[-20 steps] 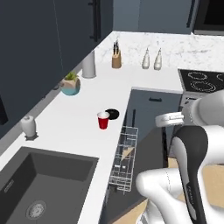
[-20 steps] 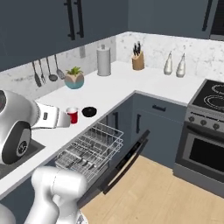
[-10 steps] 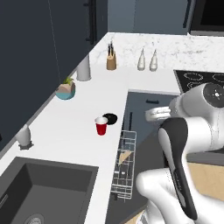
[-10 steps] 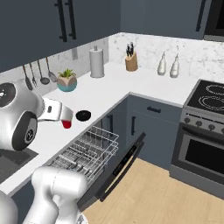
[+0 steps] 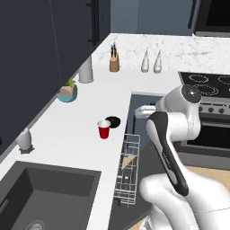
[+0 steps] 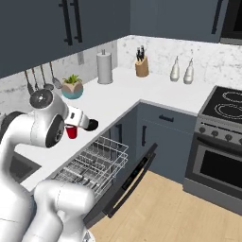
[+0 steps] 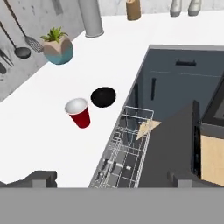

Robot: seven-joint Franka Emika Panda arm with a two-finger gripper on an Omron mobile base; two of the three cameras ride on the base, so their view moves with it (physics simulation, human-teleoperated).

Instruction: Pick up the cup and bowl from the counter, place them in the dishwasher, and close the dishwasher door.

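The red cup (image 5: 103, 130) stands upright on the white counter (image 5: 67, 134), and the black bowl (image 5: 113, 121) sits just behind it to the right. In the hand view the cup (image 7: 78, 112) and bowl (image 7: 103, 96) lie ahead and left of my gripper (image 7: 111, 180), which is open and empty, its fingertips (image 7: 41, 177) wide apart. My hand (image 5: 144, 111) hovers above the counter edge, right of the bowl. Below it the dishwasher (image 6: 94, 163) has its white wire rack pulled out and its door (image 6: 130, 179) dropped open. My arm hides part of the cup (image 6: 71, 133) in the right base view.
A teal-and-beige planter (image 5: 67, 93), a white cylinder (image 5: 86, 70), a knife block (image 5: 114, 63) and two bottles (image 5: 151, 62) stand along the back of the counter. The sink (image 5: 40, 188) lies near left, the stove (image 5: 211, 90) to the right. Utensils (image 7: 17, 39) hang on the wall.
Both base views have shifted, so the base has moved and the counter looks nearer. My hand has edged left toward the bowl and cup. The gripper stays open; cup and bowl have not moved.
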